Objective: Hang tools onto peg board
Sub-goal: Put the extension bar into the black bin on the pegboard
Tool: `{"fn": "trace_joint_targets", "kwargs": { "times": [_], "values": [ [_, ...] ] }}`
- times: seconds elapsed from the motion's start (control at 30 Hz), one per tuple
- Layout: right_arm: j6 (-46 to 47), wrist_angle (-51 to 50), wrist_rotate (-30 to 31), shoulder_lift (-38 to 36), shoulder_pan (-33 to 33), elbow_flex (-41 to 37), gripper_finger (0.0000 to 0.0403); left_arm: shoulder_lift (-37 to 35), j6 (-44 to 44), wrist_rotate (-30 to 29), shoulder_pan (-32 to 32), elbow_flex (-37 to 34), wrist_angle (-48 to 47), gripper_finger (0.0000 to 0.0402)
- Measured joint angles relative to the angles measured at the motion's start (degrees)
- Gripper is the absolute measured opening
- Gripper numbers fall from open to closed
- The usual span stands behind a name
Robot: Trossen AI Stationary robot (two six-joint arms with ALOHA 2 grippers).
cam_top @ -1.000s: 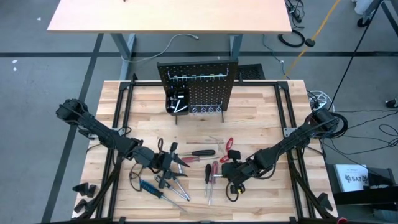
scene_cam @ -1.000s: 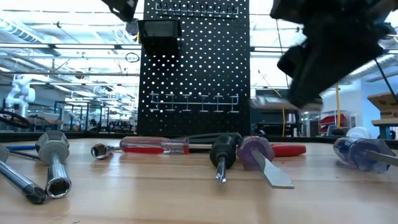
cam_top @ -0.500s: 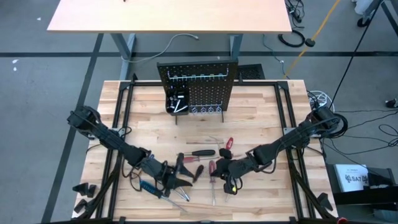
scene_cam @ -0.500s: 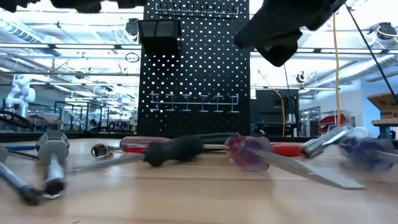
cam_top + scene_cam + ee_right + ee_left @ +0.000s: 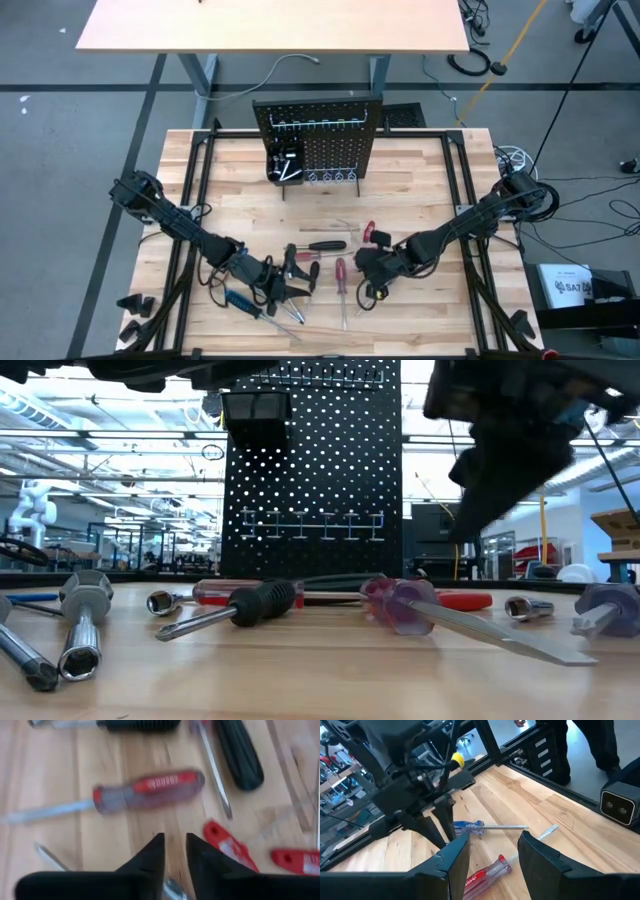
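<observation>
The black peg board (image 5: 315, 140) stands upright at the table's far side, with hooks and a small black bin (image 5: 283, 165). Tools lie loose on the wood: a black-handled screwdriver (image 5: 320, 245), a red-handled screwdriver (image 5: 150, 787), red pliers (image 5: 225, 845) and a blue-handled screwdriver (image 5: 470, 826). My left gripper (image 5: 492, 862) hovers open near the front. A red-handled screwdriver (image 5: 487, 872) shows on the table between its fingers, untouched. My right gripper (image 5: 175, 852) points steeply down over the tools. Only a narrow gap separates its fingertips, and nothing is in it.
Socket drivers (image 5: 85, 630) and small silvery pieces (image 5: 525, 607) lie along the near edge. A black frame (image 5: 195, 190) runs round the tabletop. The two grippers hang close together, with my right gripper (image 5: 435, 825) just beyond my left. A person's legs (image 5: 600, 745) show past the table.
My left gripper has come down toward the near edge and rolled, staying open. My right gripper swung slightly toward the table's far side. Meanwhile the black-handled screwdriver and a clear red-handled one turned on the table but still point toward the near edge.
</observation>
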Motion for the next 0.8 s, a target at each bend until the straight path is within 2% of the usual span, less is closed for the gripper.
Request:
{"fn": "trace_joint_targets", "kwargs": {
  "times": [0.2, 0.3, 0.8],
  "values": [
    [-8.46, -7.16, -0.46, -0.05, 0.13, 0.00, 0.0146, 0.00, -0.06, -0.07, 0.00, 0.00, -0.03, 0.0168],
    [-12.09, -9.55, -3.31, -0.07, 0.13, 0.00, 0.0165, 0.00, -0.13, -0.07, 0.00, 0.00, -0.03, 0.0168],
    [-21.57, -10.15, -4.62, 1.82, 0.35, 0.00, 0.0160, 0.00, -0.17, -0.09, 0.09, 0.00, -0.03, 0.0168]
  ]
}}
